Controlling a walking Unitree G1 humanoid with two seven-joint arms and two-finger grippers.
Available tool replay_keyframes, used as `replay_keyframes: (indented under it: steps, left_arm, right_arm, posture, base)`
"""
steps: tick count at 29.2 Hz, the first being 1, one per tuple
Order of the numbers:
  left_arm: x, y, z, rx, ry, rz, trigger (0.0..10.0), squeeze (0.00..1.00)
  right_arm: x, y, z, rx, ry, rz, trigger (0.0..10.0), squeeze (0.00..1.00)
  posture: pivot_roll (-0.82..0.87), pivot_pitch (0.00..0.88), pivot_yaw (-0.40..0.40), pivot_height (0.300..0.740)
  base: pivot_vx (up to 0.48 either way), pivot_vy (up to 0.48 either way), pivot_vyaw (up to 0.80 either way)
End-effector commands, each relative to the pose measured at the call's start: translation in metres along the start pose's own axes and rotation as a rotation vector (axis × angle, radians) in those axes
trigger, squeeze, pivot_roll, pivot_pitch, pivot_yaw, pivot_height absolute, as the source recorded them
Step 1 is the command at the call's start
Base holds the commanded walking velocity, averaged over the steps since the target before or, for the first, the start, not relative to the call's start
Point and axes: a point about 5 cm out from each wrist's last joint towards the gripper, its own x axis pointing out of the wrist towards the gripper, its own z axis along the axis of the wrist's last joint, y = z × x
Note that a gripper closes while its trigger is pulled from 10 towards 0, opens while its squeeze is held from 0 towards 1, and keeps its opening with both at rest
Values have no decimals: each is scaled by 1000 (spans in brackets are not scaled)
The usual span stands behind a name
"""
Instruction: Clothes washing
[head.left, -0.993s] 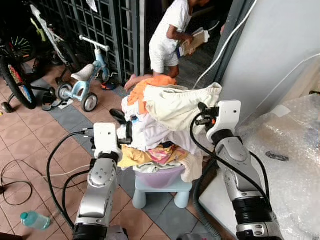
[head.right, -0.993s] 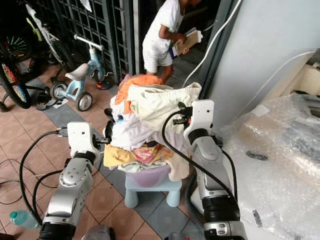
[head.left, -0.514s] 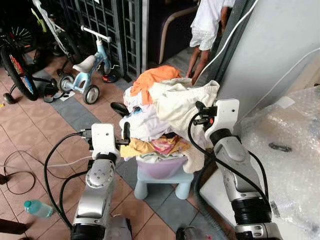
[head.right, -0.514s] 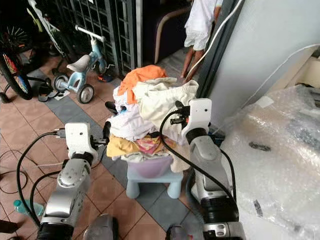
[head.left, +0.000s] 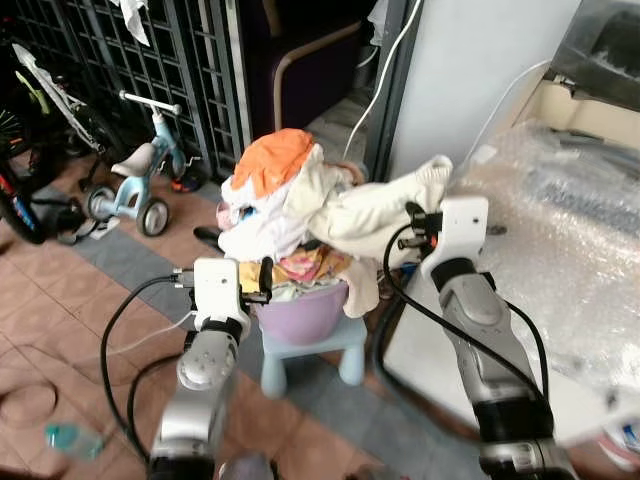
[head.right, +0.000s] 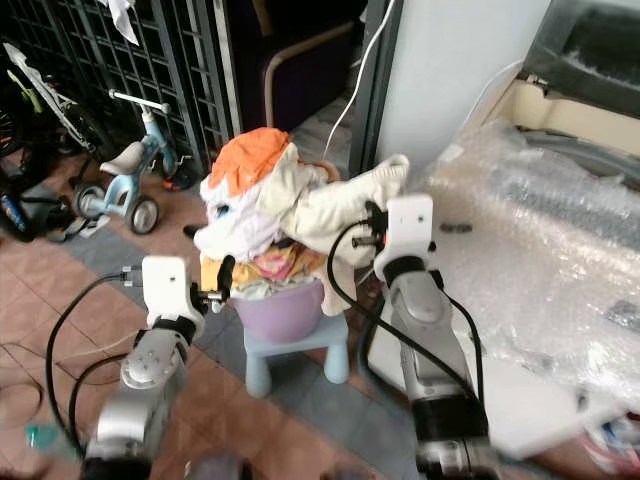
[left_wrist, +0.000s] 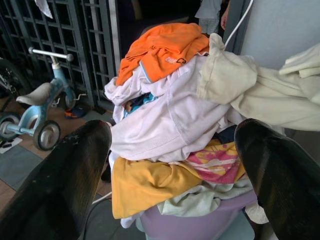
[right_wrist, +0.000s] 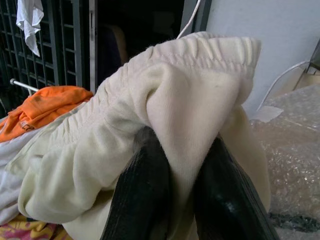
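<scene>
A purple basin (head.left: 305, 315) heaped with clothes (left_wrist: 165, 120) stands on a light blue stool (head.left: 305, 355). An orange garment (head.left: 272, 160) tops the heap. My right gripper (right_wrist: 175, 150) is shut on the elastic edge of a cream garment (head.left: 375, 210) and holds that end up at the right of the heap, while the rest of it still drapes over the pile. My left gripper (left_wrist: 172, 132) is open at the left side of the basin, level with its rim, with nothing between its fingers (left_wrist: 75, 170).
A bubble-wrapped washing machine (head.left: 560, 230) stands close on the right below a white wall (head.left: 480, 70). A black metal grille (head.left: 130, 60) with a tricycle (head.left: 135, 180) before it is at the back left. A bottle (head.left: 70, 438) and cables lie on the tiled floor.
The camera has risen and turned right, bringing more of the machine into view. The person at the doorway is still partly in sight. My right gripper stays shut on the cream garment.
</scene>
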Motion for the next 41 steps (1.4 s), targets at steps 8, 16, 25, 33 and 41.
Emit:
replay_keyframes:
  steps: [8,16,25,33,41]
  left_arm:
    - [0,-4,5,-7,-32,-50,10000,0]
    - [0,-4,4,-29,-28,-28,10000,0]
    - [-2,-7,6,-32,-41,-67,10000,0]
    - [-2,-8,7,-26,-51,-87,10000,0]
    - [-2,-6,6,-15,-48,-72,10000,0]
  right_arm:
    - [8,-9,14,-43,-64,-42,10000,0]
    - [20,-6,33,-137,-158,23,10000,0]
    - [20,-11,45,-160,-210,42,10000,0]
    - [17,-7,44,-173,-220,75,10000,0]
    - [15,-2,45,-193,-237,131,10000,0]
  posture:
    - [15,0,-10,740]
    - [15,0,-14,740]
    - [8,0,-2,740]
    - [3,0,2,740]
    - [8,0,4,740]
  base:
    - [213,0,-800]
    - [142,0,-800]
    - [0,0,-800]
    - [0,0,-71]
    - [219,0,0]
